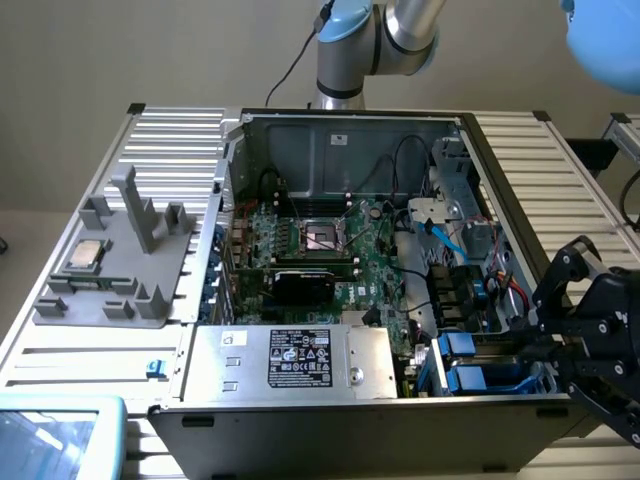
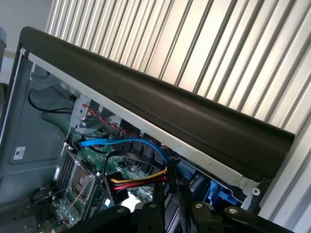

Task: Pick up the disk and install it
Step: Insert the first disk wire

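Ribbed aluminium table (image 1: 545, 170) carries open PC case (image 1: 340, 150), seen in exterior view. Robot arm (image 1: 370, 40) at 12 o'clock. Gripper (image 1: 548, 338) at 4 o'clock, over case edge, right at drive bay. Disk (image 1: 490, 380) lies in that bay, blue rails showing, just beside gripper; contact unclear. Claw released or clenched: cannot tell. Motherboard (image 1: 330, 250) at centre. Silver box with black label (image 1: 300, 360) at 6 o'clock. Grey fixture (image 1: 120, 270) with CPU chip (image 1: 85, 256) at 9 o'clock, well apart from gripper.
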{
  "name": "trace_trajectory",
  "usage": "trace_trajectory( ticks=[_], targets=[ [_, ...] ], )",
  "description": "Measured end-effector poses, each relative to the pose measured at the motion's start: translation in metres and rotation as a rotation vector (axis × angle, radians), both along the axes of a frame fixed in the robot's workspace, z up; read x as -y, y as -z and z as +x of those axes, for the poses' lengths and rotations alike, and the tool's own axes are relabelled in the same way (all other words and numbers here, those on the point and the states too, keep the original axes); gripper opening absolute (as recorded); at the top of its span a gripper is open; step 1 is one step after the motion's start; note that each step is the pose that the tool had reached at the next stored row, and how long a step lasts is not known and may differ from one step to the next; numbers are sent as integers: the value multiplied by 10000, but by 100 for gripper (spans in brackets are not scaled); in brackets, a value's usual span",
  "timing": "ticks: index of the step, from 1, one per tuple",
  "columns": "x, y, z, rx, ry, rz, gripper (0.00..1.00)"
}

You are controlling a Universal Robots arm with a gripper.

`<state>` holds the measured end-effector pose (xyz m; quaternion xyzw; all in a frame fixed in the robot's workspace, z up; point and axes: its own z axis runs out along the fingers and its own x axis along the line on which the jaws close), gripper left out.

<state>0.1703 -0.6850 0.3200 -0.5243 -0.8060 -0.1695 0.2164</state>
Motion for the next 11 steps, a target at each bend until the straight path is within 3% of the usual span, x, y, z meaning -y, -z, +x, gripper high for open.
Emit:
trace_trajectory(
  ticks=[11],
  targets=[
    [1,29,0,0,-87,-19,25]
  ],
)
